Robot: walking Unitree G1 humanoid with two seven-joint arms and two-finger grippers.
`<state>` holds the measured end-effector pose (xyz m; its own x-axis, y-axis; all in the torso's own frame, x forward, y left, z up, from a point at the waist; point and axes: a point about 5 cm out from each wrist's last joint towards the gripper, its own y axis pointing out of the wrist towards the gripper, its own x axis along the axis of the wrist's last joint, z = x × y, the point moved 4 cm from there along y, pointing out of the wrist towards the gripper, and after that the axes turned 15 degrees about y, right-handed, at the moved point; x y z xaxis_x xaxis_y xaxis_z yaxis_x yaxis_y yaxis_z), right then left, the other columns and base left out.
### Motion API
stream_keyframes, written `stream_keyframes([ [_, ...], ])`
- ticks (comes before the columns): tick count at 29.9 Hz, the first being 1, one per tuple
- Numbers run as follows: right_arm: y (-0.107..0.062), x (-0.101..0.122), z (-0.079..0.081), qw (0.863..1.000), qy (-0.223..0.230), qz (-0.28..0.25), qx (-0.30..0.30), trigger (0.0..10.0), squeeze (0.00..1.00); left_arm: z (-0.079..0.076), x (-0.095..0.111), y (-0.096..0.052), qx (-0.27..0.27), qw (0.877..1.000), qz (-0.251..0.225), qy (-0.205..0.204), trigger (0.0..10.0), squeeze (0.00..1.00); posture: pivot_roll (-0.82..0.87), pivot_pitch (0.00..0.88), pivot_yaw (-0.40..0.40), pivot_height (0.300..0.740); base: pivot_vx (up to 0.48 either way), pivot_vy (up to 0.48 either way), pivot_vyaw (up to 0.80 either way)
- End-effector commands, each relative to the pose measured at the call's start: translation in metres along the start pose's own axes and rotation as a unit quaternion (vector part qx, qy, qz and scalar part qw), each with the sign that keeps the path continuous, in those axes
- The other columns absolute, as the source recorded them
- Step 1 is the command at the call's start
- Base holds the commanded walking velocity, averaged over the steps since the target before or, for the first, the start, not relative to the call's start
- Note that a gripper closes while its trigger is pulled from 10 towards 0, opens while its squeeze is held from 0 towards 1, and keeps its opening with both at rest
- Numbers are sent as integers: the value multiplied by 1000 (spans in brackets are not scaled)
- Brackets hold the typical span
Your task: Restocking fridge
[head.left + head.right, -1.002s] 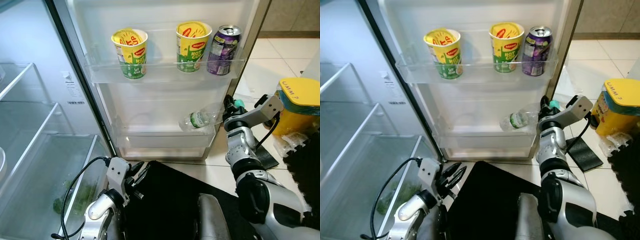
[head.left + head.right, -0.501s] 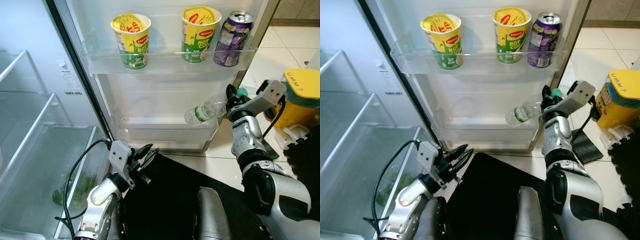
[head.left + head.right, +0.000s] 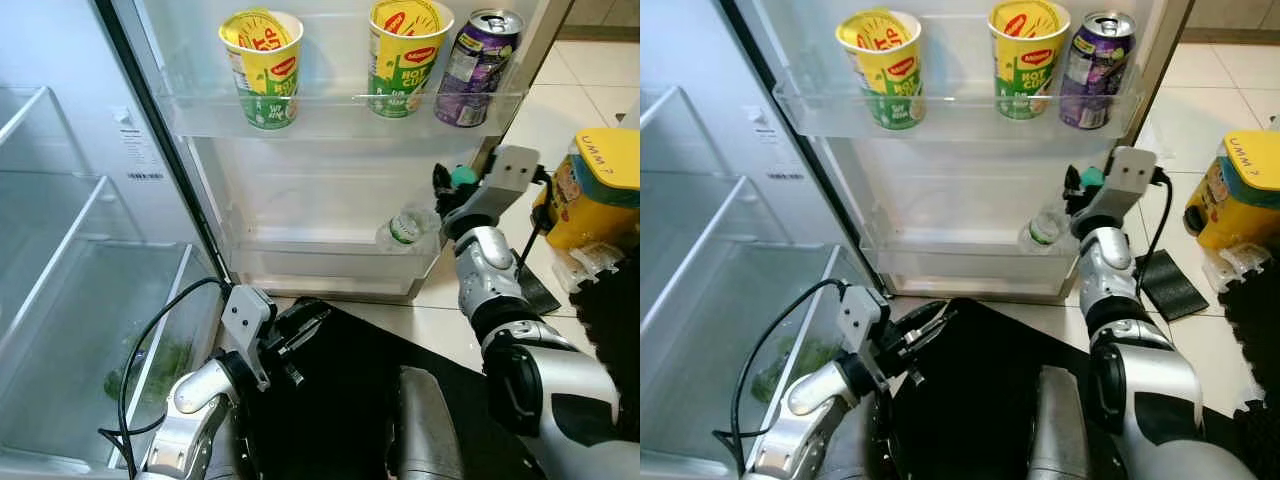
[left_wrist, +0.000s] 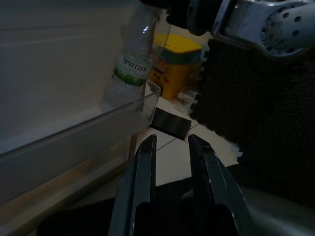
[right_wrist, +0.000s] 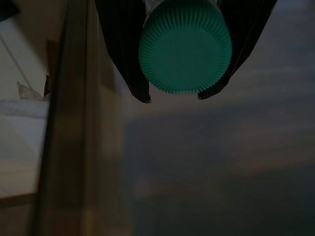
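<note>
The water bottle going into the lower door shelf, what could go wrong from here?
The water bottle leans tilted in the lower door shelf, held only at its green cap by the right gripper. Released now, it may tip over the shelf's end. The grip is small, so it could also slip out.

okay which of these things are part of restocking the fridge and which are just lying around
Part of the job:
water bottle, held by the right hand
lower door shelf
two noodle cups
purple can

Lying about:
yellow tub
black mat
</note>
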<state>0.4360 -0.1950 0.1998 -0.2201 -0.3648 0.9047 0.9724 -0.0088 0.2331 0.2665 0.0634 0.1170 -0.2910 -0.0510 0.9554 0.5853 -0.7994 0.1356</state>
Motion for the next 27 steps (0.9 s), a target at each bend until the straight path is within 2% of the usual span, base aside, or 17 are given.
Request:
stream_keyframes([
  [1, -6, -12, 0, 1000, -23, 14, 1, 10000, 0, -5, 2, -1, -18, 1000, 3, 4, 10000, 0, 71, 312, 47, 471, 0, 0, 0],
  [7, -6, -13, 5, 997, -73, 15, 15, 10000, 0, -9, 15, 7, -38, 999, -16, 4, 10000, 0, 72, 315, 48, 471, 0, 0, 0],
  [16, -7, -16, 10, 993, -113, 19, 31, 10000, 0, -22, 30, 16, -82, 996, -43, -7, 10000, 0, 68, 314, 48, 471, 0, 0, 0],
  [17, -7, -17, 11, 992, -118, 20, 35, 8706, 0, -23, 33, 17, -88, 995, -47, -9, 10000, 0, 67, 311, 48, 471, 0, 0, 0],
  [18, -7, -17, 11, 992, -118, 20, 35, 8706, 0, -23, 33, 17, -88, 995, -47, -9, 10000, 0, 67, 311, 48, 471, 0, 0, 0],
  [19, -7, -17, 12, 992, -121, 21, 38, 7882, 0, -24, 35, 17, -92, 995, -49, -10, 10000, 0, 66, 311, 48, 471, 0, 0, 0],
  [20, -7, -17, 13, 991, -123, 19, 40, 0, 0, -25, 36, 18, -97, 994, -51, -11, 10000, 0, 66, 311, 48, 471, 0, 0, 0],
  [23, -7, -17, 14, 992, -121, 19, 41, 0, 0, -29, 39, 19, -108, 993, -54, -13, 10000, 0, 65, 309, 47, 471, 0, 0, 0],
  [24, -7, -17, 15, 992, -119, 19, 41, 1255, 0, -30, 39, 19, -110, 992, -55, -14, 10000, 0, 65, 309, 47, 471, 0, 0, 0],
  [25, -6, -17, 15, 992, -116, 18, 42, 3137, 0, -31, 39, 19, -111, 992, -55, -15, 10000, 0, 65, 308, 46, 471, 0, 0, 0],
  [26, -6, -16, 16, 993, -112, 17, 43, 7176, 0, -32, 40, 19, -112, 992, -55, -15, 10000, 0, 65, 308, 46, 471, 0, 0, 0],
  [27, -6, -16, 16, 993, -112, 17, 43, 7176, 0, -32, 40, 19, -112, 992, -55, -15, 10000, 0, 65, 308, 46, 471, 0, 0, 0],
])
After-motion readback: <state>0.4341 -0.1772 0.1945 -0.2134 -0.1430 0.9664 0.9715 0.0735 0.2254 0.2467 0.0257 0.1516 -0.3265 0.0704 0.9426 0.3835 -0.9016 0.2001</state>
